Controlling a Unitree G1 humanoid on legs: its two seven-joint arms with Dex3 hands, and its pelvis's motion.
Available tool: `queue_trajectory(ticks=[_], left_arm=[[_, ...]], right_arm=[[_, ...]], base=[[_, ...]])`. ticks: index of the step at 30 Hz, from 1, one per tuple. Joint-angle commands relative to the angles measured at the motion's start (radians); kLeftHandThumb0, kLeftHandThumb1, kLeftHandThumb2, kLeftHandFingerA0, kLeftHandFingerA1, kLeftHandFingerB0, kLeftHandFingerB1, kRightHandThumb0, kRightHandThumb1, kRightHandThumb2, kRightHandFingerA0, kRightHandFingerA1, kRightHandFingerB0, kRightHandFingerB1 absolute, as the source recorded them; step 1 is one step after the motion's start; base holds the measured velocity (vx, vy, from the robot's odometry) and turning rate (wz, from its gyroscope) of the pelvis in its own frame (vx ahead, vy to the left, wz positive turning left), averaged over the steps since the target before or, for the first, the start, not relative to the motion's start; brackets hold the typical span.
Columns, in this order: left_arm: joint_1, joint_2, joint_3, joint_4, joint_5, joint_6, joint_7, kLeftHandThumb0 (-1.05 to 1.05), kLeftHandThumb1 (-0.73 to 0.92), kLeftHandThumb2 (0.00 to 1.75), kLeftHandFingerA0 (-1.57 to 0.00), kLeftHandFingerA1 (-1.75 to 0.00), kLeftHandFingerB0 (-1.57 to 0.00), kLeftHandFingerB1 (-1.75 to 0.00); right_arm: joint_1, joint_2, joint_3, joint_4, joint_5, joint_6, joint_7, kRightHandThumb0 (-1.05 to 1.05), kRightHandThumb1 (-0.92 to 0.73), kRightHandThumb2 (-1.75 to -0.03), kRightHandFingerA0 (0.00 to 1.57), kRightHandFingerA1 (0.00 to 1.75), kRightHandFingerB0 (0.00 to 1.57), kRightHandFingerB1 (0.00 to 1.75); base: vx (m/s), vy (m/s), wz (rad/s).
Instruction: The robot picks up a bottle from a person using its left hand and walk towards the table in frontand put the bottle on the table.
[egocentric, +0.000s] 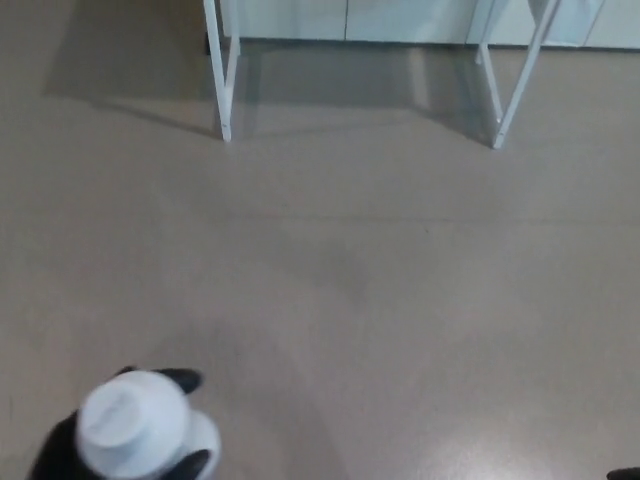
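Left hand (58, 458), 7 o'clock, grips white-capped bottle (135, 425) over tan floor (350, 280); white table legs (226, 80), 12 o'clock; right hand (627, 474), 5 o'clock: state cannot be told.

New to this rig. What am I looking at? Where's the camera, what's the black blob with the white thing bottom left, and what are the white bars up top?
There is one picture, taken from a camera on the humanoid robot's head, looking down at the beige floor ahead of it. The black shape at bottom left is the robot's left hand, a thumb and two thick fingers. It is closed around a pale bottle with a round white cap, seen from above. The bars at the top are white metal table legs; the tabletop is out of frame. The dark sliver in the bottom right corner is probably the right hand, but too little shows to say more.
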Motion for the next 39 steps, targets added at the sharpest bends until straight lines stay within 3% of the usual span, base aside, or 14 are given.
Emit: queue_trajectory(ticks=[1, 16, 30, 39], left_arm=[[0.013, -0.012, 0.088, 0.053, -0.123, -0.089, -0.039, -0.17, 0.81, 0.74, -1.05, -1.26, -0.83, -0.78], [0.007, -0.024, 0.076, 0.115, -0.086, -0.107, -0.049, -0.19, 0.82, 0.69, -1.0, -1.26, -0.83, -0.76], [0.014, -0.017, 0.055, 0.03, -0.105, -0.117, -0.074, -0.2, 0.81, 0.7, -1.01, -1.29, -0.84, -0.76], [0.03, -0.016, 0.052, 0.003, -0.117, -0.111, -0.069, -0.19, 0.8, 0.71, -1.03, -1.28, -0.84, -0.76]], right_arm=[[0.017, -0.007, -0.015, 0.01, 0.011, 0.001, -0.026, -0.41, -0.75, -0.63, 0.65, 0.45, 0.52, 0.4], [0.012, -0.002, -0.023, 0.023, 0.01, 0.002, -0.036, -0.42, -0.75, -0.63, 0.66, 0.44, 0.51, 0.4], [0.013, -0.005, -0.024, 0.017, 0.013, 0.001, -0.027, -0.41, -0.73, -0.62, 0.66, 0.44, 0.51, 0.39], [0.006, -0.011, -0.017, 0.016, 0.003, 0.006, -0.032, -0.41, -0.74, -0.63, 0.65, 0.44, 0.51, 0.39]], base=[[0.25, -0.053, 0.12], [0.34, -0.139, 0.12], [0.44, 0.129, -0.13], [0.42, -0.06, 0.14]])
